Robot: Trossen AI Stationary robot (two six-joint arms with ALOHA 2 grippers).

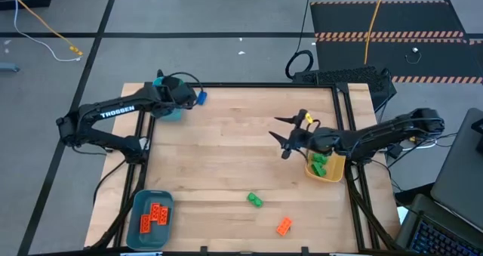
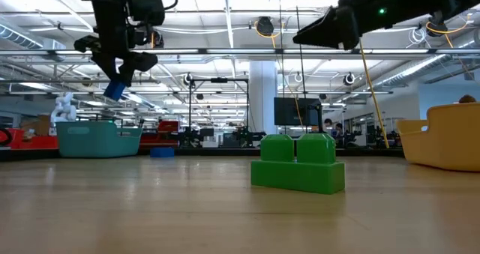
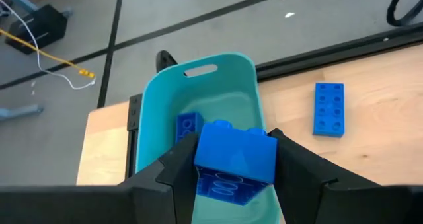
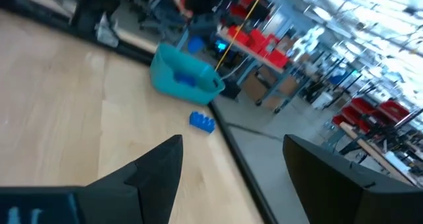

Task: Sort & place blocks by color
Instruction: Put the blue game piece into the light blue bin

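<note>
My left gripper is shut on a blue brick above the teal bin at the table's far left corner; it also shows in the low view. Another blue brick lies in that bin. A third blue brick lies flat on the table beside the bin. My right gripper is open and empty, up over the table left of the yellow bin, which holds green bricks. A green brick and an orange brick lie on the near table. My left gripper pinches the blue brick by two opposite sides between its two fingers. The fingers point down from above. The brick is lifted clear over the bin's inside and hangs tilted below the fingers.
A second teal bin at the near left corner holds several orange bricks. The table's middle is bare wood. Beyond the table's far edge are floor cables, and off its near right corner is a keyboard.
</note>
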